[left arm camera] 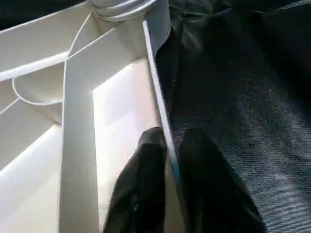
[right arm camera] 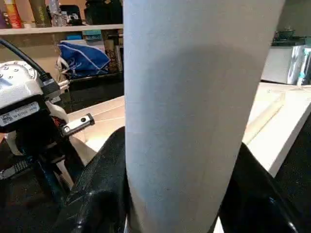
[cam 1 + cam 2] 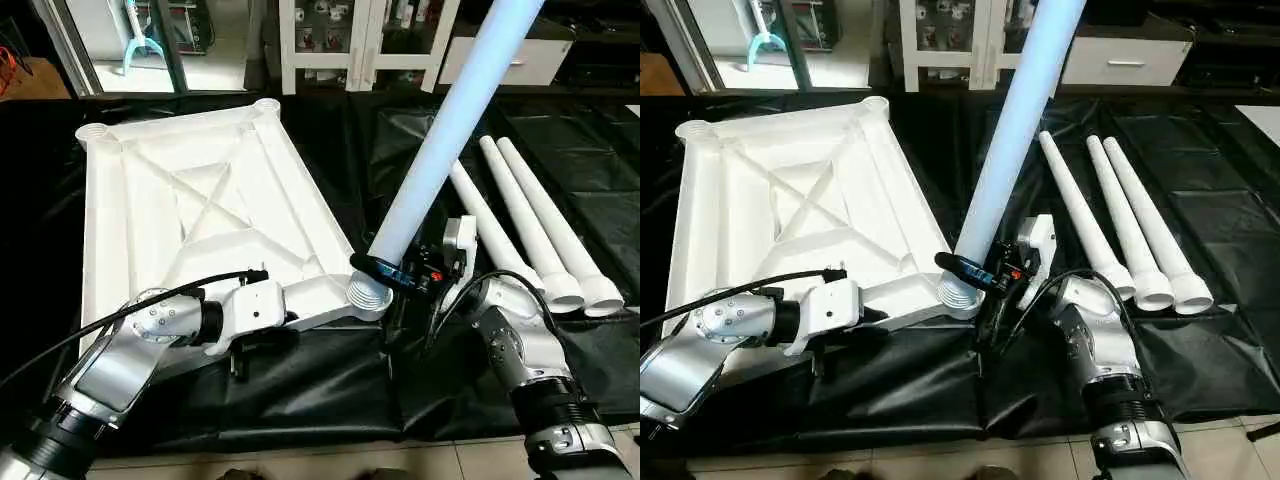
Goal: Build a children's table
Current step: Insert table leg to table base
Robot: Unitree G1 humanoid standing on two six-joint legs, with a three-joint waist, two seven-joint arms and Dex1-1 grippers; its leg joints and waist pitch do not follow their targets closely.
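White tabletop (image 3: 200,200) with an X rib pattern underneath, sitting on a shiny black sheet (image 3: 330,390). Between the black fingers (image 2: 102,194) there's a pale bluish-white leg (image 3: 450,130); three spare legs (image 3: 540,230) are plain white.

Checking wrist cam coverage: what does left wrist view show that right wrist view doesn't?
Left wrist alone: the left end effector with its two black fingers either side of the tabletop's edge wall, black sheet beside it.

Right wrist alone: the right end effector clamped around the held leg, shelves behind, and the left arm's wrist from outside.

Both: the white tabletop, underside up.
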